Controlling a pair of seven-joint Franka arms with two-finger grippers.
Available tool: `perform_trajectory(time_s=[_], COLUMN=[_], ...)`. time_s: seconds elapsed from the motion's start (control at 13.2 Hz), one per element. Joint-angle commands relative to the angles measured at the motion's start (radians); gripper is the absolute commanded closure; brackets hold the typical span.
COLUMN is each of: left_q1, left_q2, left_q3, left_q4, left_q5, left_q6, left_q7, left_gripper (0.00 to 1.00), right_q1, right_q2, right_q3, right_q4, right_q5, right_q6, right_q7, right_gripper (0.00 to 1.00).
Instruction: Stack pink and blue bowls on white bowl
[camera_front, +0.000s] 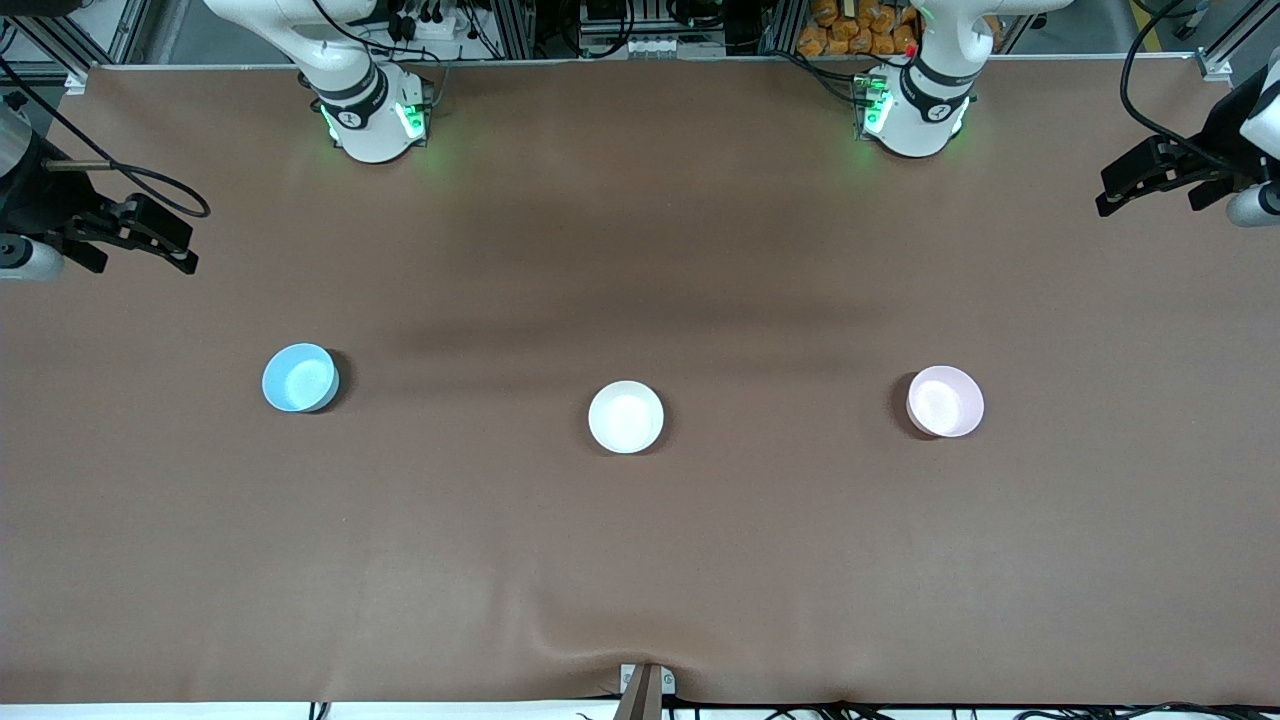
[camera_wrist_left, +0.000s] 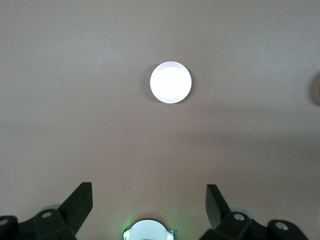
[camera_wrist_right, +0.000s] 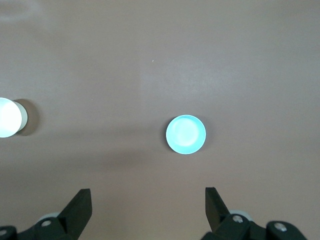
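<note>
You have not stacked anything yet. The white bowl (camera_front: 626, 417) sits alone in the middle of the table (camera_front: 640, 560). The blue bowl (camera_front: 299, 377) is well apart from it, toward the right arm's end. The pink bowl (camera_front: 945, 401) is well apart too, toward the left arm's end. All three are small, round, shiny and empty. Your left gripper (camera_wrist_left: 149, 205) and right gripper (camera_wrist_right: 148, 206) both hang high with claws wide open, holding nothing. Both bowls are left to move.
</note>
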Motion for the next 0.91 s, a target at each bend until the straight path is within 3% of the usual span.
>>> perform_trajectory(time_s=[0.0, 0.83], left_q1=[0.015, 0.015], left_q2=[0.008, 0.015], left_q3=[-0.011, -0.011], left_q4=[0.009, 0.006], left_q5=[0.017, 0.018], left_q6=[0.001, 0.012], left_q7=[0.027, 0.027], left_gripper=[0.00, 0.00], right_q1=[-0.011, -0.011], right_q2=[-0.010, -0.010], right_q3=[0.005, 0.005], right_q4=[-0.002, -0.003], right_q5=[0.009, 0.009], right_q6=[-0.007, -0.007], right_q7=[-0.012, -0.012], right_gripper=[0.00, 0.00])
